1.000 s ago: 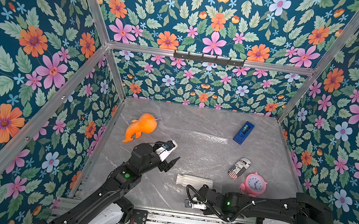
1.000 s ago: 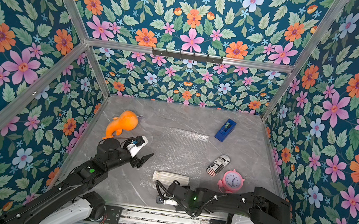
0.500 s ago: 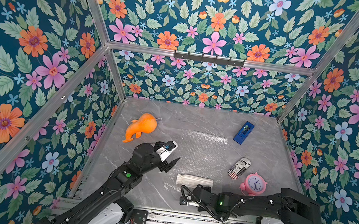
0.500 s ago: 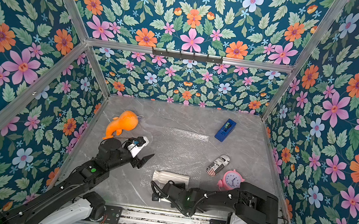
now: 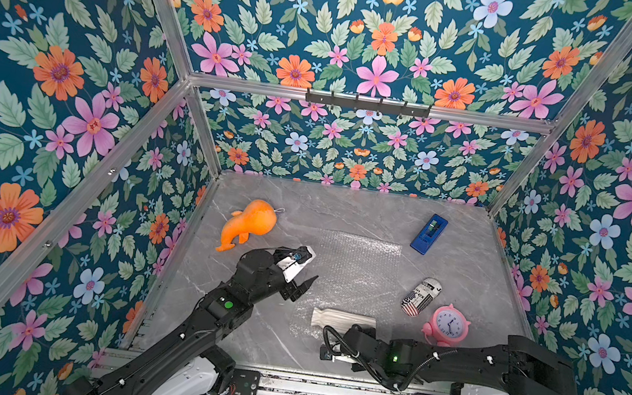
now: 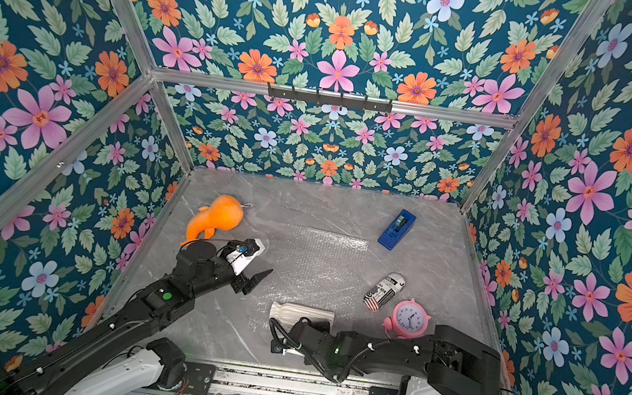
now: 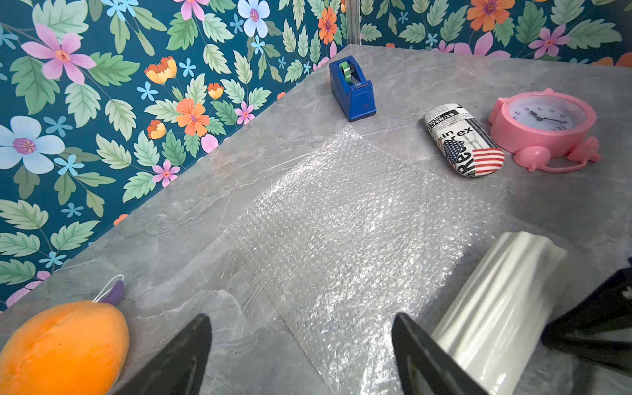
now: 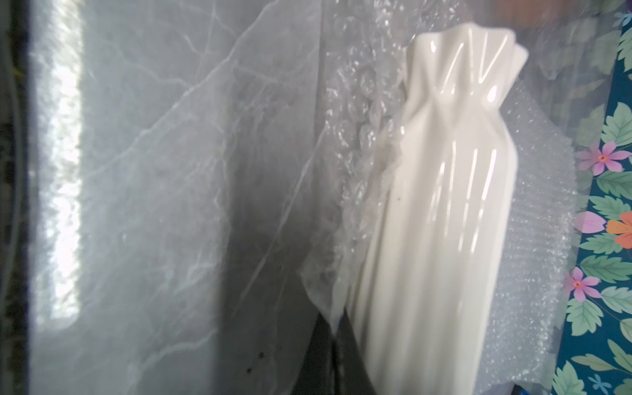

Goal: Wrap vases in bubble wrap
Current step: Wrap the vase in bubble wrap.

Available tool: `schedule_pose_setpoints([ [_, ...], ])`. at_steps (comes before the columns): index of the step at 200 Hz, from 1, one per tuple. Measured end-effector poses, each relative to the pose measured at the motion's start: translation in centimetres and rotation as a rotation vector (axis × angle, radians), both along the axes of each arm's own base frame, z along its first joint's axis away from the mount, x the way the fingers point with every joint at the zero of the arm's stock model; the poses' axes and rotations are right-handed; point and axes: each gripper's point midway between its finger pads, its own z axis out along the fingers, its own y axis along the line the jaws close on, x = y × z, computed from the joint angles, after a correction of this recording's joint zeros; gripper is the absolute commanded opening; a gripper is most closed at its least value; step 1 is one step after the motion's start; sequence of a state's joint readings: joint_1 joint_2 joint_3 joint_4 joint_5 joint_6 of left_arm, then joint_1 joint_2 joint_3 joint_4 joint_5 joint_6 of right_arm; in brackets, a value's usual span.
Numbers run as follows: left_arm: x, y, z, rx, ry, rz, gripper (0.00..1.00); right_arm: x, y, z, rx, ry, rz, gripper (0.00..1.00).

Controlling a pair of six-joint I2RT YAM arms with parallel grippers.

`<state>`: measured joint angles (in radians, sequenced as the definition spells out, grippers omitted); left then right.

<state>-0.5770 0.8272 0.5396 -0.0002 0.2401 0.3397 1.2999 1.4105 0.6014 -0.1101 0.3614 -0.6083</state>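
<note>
The off-white ribbed vase [image 5: 343,320] [image 6: 302,314] lies on its side on the near end of the clear bubble wrap [image 5: 357,267] [image 6: 322,262], which is spread flat on the grey table. My right gripper [image 8: 333,342] is shut on the near edge of the bubble wrap [image 8: 359,119], right beside the vase [image 8: 444,222]; in a top view the right gripper [image 5: 319,335] sits low in front of the vase. My left gripper [image 5: 299,286] [image 7: 301,355] hovers open over the sheet's left edge, empty, with the vase [image 7: 496,307] off to one side.
An orange plush toy [image 5: 247,224] lies at the back left. A blue tape dispenser [image 5: 429,233] sits at the back right. A printed glasses case [image 5: 420,297] and a pink alarm clock [image 5: 447,324] lie right of the sheet. Floral walls enclose the table [image 5: 244,335].
My right gripper has moved slightly toward the vase and closed on the bubble wrap's edge. The left gripper has hardly moved.
</note>
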Motion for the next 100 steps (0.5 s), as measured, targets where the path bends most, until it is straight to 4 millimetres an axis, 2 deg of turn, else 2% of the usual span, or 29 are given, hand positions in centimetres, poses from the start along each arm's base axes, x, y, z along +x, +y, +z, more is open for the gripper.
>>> schedule_pose_setpoints([
  [40,-0.3,0.0,0.3,0.022,-0.032,-0.017,0.84,0.7,0.0,1.7,0.062,0.070,-0.040,0.00],
  [100,-1.3,-0.8,-0.1,0.107,-0.093,-0.100,0.81,1.2,-0.8,2.4,0.100,0.214,-0.113,0.00],
])
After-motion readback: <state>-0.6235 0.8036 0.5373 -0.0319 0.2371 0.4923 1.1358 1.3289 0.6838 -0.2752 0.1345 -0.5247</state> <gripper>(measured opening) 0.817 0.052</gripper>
